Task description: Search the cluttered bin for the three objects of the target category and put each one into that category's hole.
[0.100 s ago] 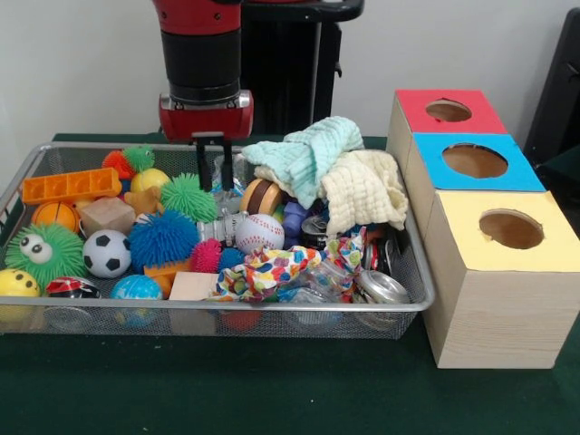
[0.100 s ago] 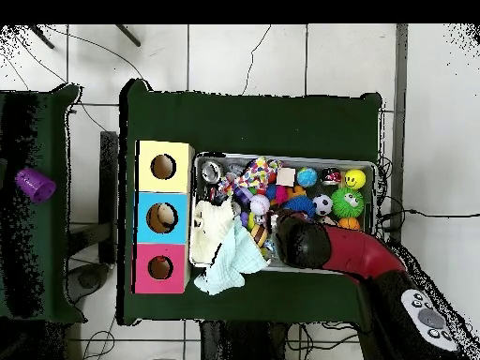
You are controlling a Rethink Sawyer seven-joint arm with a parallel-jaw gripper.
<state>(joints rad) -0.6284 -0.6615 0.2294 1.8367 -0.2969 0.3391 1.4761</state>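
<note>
table: covered in a dark green cloth (image 1: 272,390), bare along its near edge
wire mesh bin (image 1: 18,186): sits directly on the cloth, at left and centre in the front view, heaped with toys and fabric
wooden box (image 1: 494,317): stands on the cloth just right of the bin, close against it
box top: three panels running near to far, yellow (image 1: 544,245), blue (image 1: 521,172), red (image 1: 485,113), each with a round hole

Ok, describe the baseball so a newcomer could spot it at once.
Start at the wire bin and go to its middle. The baseball lies there just right of the blue spiky ball: smooth and white with red stitching, unlike the black-patched soccer ball.
</note>
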